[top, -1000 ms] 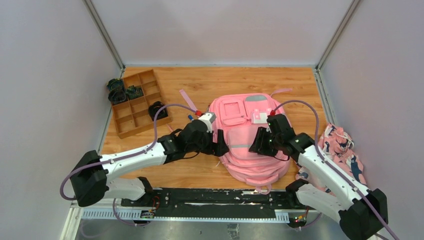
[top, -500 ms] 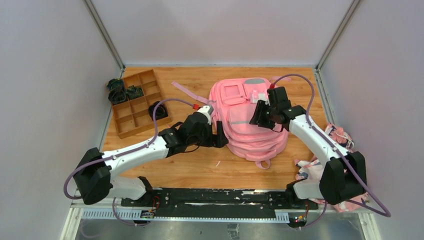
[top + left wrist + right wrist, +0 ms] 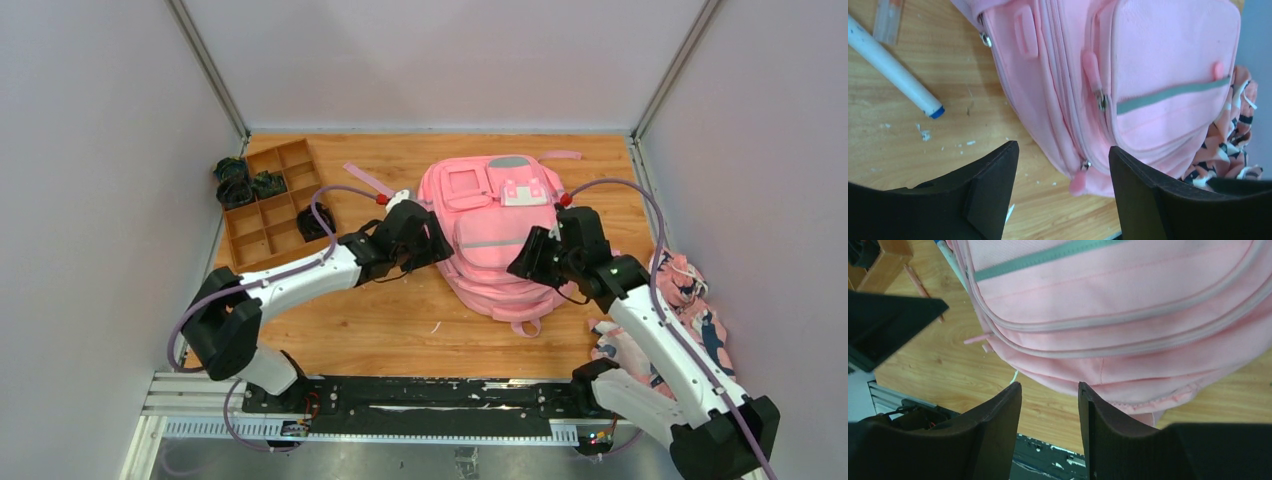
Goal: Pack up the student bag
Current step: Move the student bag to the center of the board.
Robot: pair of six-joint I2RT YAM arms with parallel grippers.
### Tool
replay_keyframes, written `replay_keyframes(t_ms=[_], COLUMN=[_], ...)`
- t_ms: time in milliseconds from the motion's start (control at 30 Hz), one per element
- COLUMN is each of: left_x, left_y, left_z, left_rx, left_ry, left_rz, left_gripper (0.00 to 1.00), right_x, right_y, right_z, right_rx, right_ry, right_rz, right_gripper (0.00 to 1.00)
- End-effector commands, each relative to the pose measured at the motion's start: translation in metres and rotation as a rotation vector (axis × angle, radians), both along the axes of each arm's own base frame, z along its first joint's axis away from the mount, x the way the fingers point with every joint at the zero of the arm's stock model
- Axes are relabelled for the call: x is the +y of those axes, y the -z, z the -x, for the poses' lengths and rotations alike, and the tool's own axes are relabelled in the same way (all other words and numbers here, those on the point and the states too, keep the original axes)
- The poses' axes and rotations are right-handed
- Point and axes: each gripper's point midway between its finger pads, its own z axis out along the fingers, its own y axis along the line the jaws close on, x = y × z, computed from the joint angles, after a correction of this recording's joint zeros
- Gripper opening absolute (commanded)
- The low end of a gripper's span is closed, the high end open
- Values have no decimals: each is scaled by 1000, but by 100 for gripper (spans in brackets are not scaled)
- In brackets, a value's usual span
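Student bag [image 3: 490, 245] lies flat on the tabletop [image 3: 400, 330], front pockets up, toward the far side and between our two arms. Our left claw [image 3: 1062, 150] hovers open just off its left side, jaws spread with nothing between them, roughly in line with the small pink zipper pull [image 3: 1077, 182] at the bag's lower corner. Our right claw [image 3: 1049, 390] is open too and empty, above the bag's near right edge. The zippers look shut, so we judge nothing can go in yet. The risk we see is this: if the left claw closes slightly off the pull, it will pinch loose fabric, and a tug would then drag the whole bag, since nothing pins it down. A white marker [image 3: 895, 70] lies just beside the bag and could be swept away.
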Motion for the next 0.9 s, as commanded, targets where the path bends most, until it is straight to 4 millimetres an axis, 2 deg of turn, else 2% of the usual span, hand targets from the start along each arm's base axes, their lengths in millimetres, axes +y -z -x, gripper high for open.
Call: replay_keyframes(t_ms=[0,100,200,300,400,500,667,767,867], left_x=[-14,-23,-26,-21,-1,30,75,89,93], left_y=[-9,0,8,1,-16,-28,-36,-32,-28], left_z=[-27,-30,-32,-32,-31,-30,-21,-13,-8], left_rx=[-5,23,42,42,-7,-35,-56,-61,-55], left_ry=[-54,-39,-48,-44,-74,-127,-205,-229,-230], left_rz=[60,61,75,89,87,64,78,81,85], left_gripper=[69,67,64,63,67,70,72,73,73], right_x=[8,22,45,68,90,106,126,136,146], right_y=[9,7,11,13,11,13,20,22,20], right_z=[24,26,26,29,30,29,22,17,12], right_rx=[74,89,165,241,253,314,420,462,482], right_ry=[-2,-19,-38,-26,5,18,93,136,147], right_rz=[-48,-81,-112,-141,-208,-259,-319,-380,-427], right_gripper=[50,48,45,43,48,54,58,58,55])
